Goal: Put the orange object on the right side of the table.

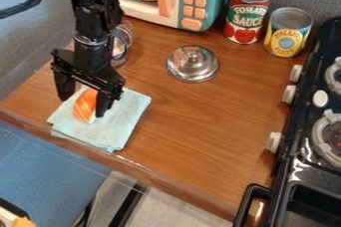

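Claw (83, 107) downward, fingers (104, 102) apart.

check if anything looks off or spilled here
Nothing looks spilled or damaged. Mildly odd: the metal lid sits with no pot under it, and the cloth beneath the orange object has layers that don't line up.

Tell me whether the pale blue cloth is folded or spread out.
Folded, it appears: a second layer peeks out beneath the near edge of the cloth, and the orange object lies on top.
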Action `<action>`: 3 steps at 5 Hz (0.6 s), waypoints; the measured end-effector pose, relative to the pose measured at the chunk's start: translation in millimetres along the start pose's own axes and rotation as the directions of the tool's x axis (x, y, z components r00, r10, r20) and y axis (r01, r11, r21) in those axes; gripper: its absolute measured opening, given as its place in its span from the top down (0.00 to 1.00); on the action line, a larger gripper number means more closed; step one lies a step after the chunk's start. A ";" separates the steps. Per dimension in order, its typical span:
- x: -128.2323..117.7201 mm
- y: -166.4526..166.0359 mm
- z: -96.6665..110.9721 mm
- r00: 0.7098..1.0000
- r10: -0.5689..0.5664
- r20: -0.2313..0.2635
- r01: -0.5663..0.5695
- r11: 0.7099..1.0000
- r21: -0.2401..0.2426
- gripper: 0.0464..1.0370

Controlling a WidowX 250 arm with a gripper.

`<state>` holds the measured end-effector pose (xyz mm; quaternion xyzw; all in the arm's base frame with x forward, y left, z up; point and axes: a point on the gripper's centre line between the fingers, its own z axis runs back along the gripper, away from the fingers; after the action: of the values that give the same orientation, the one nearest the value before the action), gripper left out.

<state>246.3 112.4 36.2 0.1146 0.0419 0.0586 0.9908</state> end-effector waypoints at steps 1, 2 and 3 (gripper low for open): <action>7.8 -4.3 -11.3 0.999 0.019 -0.030 -0.020 1.000 -0.019 0.04; 14.1 -7.4 -19.3 0.999 0.022 -0.042 -0.024 0.999 -0.034 0.09; 19.0 -8.9 -18.3 1.000 0.013 -0.023 -0.014 0.999 -0.050 0.38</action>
<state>264.3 110.2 15.1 0.0892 0.0506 0.0677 0.9924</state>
